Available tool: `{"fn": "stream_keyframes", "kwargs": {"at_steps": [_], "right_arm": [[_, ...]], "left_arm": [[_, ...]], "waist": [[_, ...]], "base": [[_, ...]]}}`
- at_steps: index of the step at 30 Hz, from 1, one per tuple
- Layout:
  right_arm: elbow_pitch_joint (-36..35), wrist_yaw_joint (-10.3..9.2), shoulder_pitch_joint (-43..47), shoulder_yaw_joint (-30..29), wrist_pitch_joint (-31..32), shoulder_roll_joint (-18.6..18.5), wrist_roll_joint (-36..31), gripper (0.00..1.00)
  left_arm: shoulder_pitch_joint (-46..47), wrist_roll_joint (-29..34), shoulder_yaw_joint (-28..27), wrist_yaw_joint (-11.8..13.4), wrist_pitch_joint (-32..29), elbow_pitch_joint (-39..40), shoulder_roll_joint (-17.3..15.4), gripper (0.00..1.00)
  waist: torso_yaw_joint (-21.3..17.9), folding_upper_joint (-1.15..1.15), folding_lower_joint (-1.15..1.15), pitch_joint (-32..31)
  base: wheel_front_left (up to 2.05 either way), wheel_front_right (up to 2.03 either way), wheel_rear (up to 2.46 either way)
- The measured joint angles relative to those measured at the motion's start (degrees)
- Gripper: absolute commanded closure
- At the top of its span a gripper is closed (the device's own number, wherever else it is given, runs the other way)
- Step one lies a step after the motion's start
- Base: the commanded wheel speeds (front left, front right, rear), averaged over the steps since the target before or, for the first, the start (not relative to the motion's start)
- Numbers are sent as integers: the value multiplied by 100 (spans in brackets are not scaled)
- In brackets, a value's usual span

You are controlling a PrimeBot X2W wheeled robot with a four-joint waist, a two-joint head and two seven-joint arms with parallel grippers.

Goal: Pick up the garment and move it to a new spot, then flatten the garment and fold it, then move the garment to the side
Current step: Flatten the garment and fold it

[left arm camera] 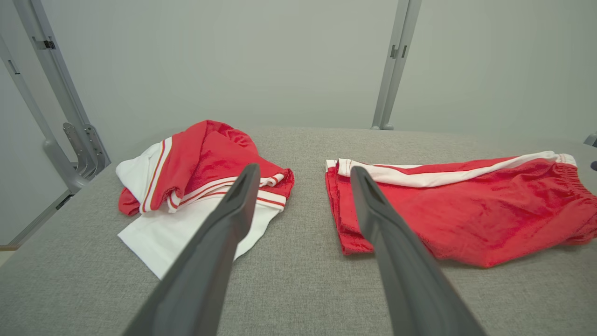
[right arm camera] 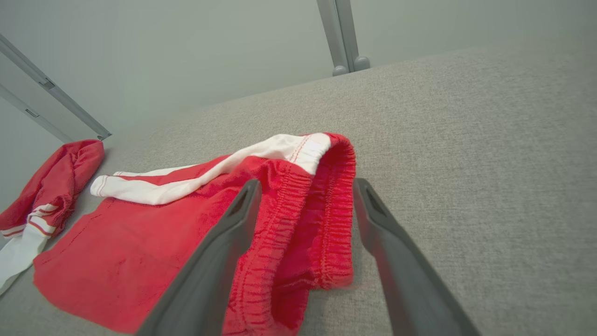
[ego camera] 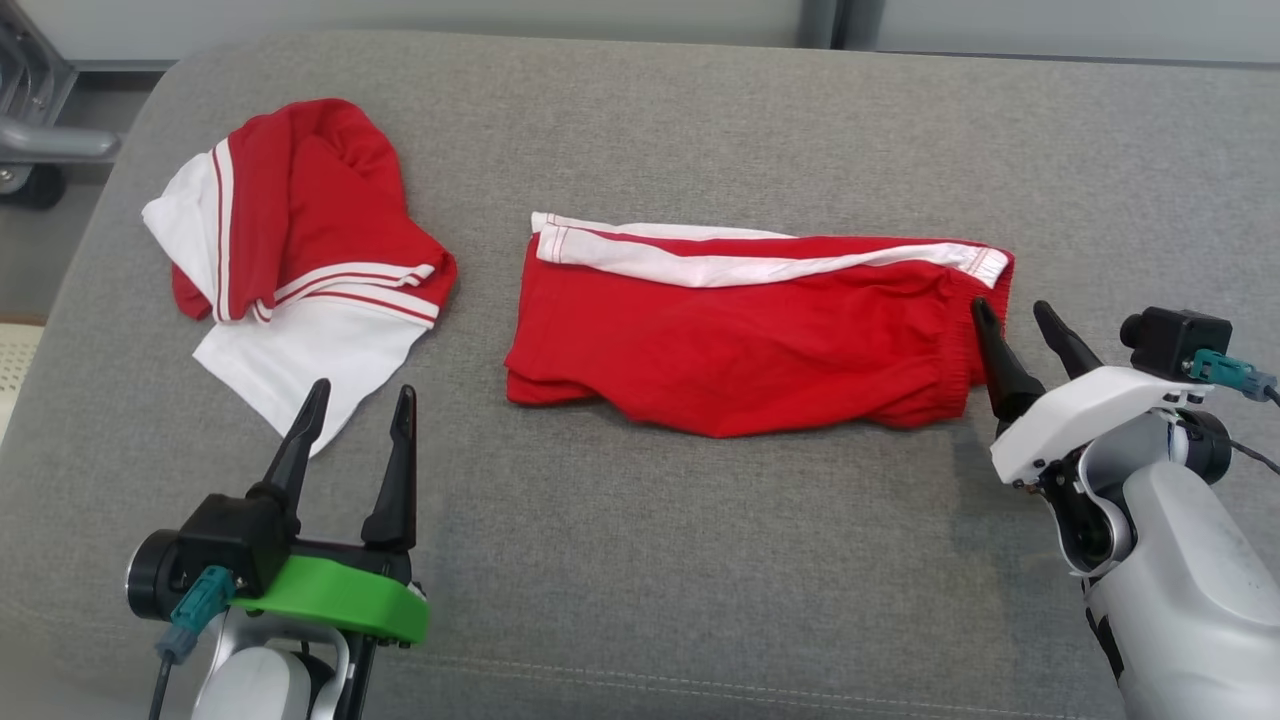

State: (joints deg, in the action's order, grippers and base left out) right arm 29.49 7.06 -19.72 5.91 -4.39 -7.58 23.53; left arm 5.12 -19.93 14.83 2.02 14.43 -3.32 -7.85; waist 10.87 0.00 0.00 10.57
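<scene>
Grey upholstered surface point(ego camera: 640, 580), with pale wall panels and metal posts behind. We list two items on it.

Item one: red shorts point(ego camera: 740, 340) with a white side stripe, lying folded flat at centre-right, elastic waistband point(ego camera: 958, 350) at the right end. Given where the right gripper sits, we take these as the garment in hand. We judge them light, thin and limp. Lifted by one layer they would likely sag and unfold, so we would pinch the gathered waistband through all layers.
Right gripper point(ego camera: 1011, 305): jaws wide, holding nothing. It straddles the waistband's right end, one finger over the cloth and the other over bare upholstery just beside it. We cannot tell whether it touches.

Item two: red-and-white shirt point(ego camera: 300, 250), crumpled at far left, well apart from the shorts. We expect the same soft handling.
Left gripper point(ego camera: 362, 390): jaws wide and empty, at the near left, tips at the shirt's near white hem point(ego camera: 300, 370).
</scene>
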Motion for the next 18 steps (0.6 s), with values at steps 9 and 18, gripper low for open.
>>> {"fn": "stream_keyframes", "kwargs": {"at_steps": [9, 18], "right_arm": [[814, -60, -133, -134, 234, 9, 133, 0], [1374, -170, -410, -219, 446, 44, 282, 0]], "left_arm": [[49, 2, -86, -4, 0, -100, 93, 0], [49, 3, -171, -24, 0, -115, 94, 0]], "waist": [[329, 0, 0, 102], [366, 0, 0, 109]], "base": [[0, 0, 0], [0, 0, 0]]}}
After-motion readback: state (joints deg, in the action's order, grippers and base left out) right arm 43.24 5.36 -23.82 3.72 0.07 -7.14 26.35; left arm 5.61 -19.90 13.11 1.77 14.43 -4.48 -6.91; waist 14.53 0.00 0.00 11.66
